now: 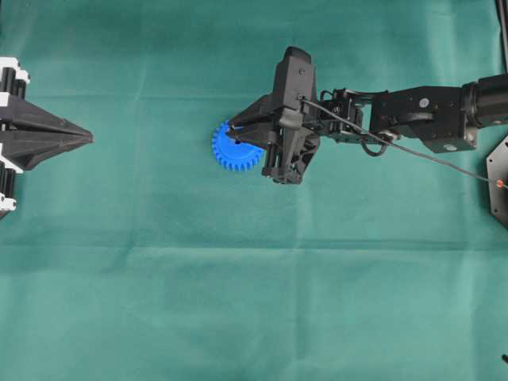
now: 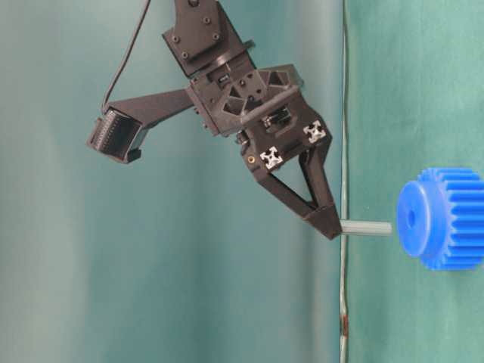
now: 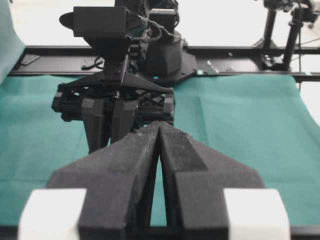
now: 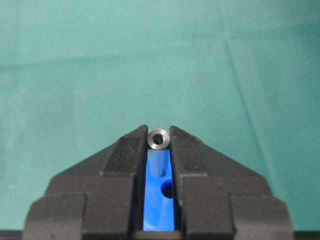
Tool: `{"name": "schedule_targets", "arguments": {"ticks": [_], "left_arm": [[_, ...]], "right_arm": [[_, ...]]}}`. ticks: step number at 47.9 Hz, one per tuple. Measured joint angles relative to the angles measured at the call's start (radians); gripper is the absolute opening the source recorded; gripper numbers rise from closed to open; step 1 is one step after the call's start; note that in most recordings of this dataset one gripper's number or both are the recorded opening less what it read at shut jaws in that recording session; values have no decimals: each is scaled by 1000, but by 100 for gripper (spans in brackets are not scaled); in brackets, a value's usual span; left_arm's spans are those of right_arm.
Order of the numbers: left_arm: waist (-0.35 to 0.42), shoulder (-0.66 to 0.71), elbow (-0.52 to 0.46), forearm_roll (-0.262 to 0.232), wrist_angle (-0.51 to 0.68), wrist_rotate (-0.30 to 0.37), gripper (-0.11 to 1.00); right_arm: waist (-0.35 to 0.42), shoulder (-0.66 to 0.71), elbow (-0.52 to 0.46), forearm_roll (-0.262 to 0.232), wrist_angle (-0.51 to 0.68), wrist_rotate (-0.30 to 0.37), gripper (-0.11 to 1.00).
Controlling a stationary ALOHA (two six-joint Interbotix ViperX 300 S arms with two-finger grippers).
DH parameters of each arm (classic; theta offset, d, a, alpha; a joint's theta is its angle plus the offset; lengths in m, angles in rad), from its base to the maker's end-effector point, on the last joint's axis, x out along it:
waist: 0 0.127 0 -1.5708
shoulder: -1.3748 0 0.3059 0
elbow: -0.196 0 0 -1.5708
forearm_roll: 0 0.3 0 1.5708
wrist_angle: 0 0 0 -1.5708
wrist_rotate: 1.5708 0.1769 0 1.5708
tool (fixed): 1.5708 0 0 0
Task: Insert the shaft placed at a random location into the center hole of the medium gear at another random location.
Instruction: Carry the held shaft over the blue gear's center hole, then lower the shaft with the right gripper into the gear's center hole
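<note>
The right gripper (image 2: pixel 330 223) is clamped on the shaft (image 2: pixel 366 228), which projects from its tips toward the gear (image 2: pixel 442 219), apart from the hub and near its center hole (image 2: pixel 411 218), at frame right. The left gripper (image 1: pixel 86 139), tips together, sits at the left edge over the green tabletop (image 1: pixel 238 302).

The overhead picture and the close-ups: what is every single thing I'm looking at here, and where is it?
Medium gear: one, bright blue, on the cloth near the middle, partly under the right gripper.
Center hole: one, dark, in the gear's hub, facing the shaft's tip.
Shaft: one, silvery-grey, pinched at the right gripper's tips, not yet in the hole.
Cloth: one, green, covering the table.
Right gripper: black, shut on the shaft, above the gear.
Left gripper: black, shut, empty, at the left edge.
</note>
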Motion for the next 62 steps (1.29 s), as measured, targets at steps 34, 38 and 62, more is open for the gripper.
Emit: {"name": "schedule_targets", "arguments": {"ticks": [34, 38, 62], "left_arm": [[0, 0, 0, 0, 0, -2, 0], [0, 0, 0, -2, 0, -2, 0], [0, 0, 0, 0, 0, -2, 0]], "right_arm": [[-8, 54, 2, 0, -21, 0, 13], [-9, 54, 2, 0, -25, 0, 13], [-20, 31, 15, 0, -34, -2, 13]]}}
